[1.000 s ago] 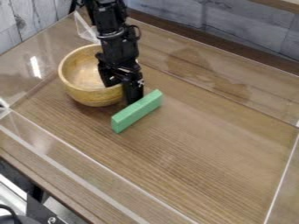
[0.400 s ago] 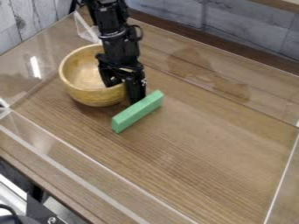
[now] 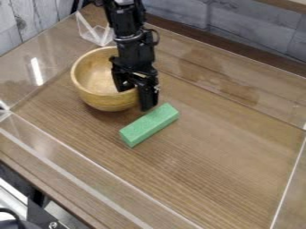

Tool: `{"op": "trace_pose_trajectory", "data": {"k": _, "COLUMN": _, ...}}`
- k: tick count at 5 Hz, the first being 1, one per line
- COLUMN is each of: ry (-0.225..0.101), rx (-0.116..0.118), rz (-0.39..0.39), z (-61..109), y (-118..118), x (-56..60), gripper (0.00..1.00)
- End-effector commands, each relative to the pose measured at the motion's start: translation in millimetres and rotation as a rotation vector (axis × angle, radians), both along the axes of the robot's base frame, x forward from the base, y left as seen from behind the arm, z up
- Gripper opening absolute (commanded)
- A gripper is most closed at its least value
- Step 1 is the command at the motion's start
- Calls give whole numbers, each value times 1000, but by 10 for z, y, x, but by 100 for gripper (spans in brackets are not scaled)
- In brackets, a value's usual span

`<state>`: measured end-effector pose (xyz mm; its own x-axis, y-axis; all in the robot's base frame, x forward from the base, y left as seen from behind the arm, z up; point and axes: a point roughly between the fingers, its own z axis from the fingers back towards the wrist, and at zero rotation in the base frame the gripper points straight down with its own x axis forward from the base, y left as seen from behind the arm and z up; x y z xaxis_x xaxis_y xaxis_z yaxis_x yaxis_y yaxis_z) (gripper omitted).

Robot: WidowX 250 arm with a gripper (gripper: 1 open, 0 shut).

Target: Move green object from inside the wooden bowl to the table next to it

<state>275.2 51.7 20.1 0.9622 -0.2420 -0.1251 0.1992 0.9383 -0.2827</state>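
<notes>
A large brown wood-grain table [image 3: 227, 134] fills the view, ringed by clear acrylic walls [image 3: 24, 134] along its edges. On its far left part sits a round light-tan wooden bowl [image 3: 93, 82] with a smooth rim and a yellowish inside; nothing green shows in it. A black robot arm [image 3: 125, 22] comes down from the top of the view, and its black gripper [image 3: 138, 88] points steeply downward at the bowl's right rim, partly covering that rim. Its jaws stand wide apart and hold nothing. Just near and right of the gripper, a bright-green flat rectangular block [image 3: 148, 124] lies flat on the tabletop, beside the bowl and clear of it, its long side running diagonally from near-left to far-right. No brand, label or writing can be read anywhere.
</notes>
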Motion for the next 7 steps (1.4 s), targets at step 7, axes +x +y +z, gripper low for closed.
{"op": "trace_pose_trajectory", "data": {"k": 7, "ry": 112, "rx": -23, "rz": -45, "z": -261, "y": -579, "x": -153, "gripper": 0}}
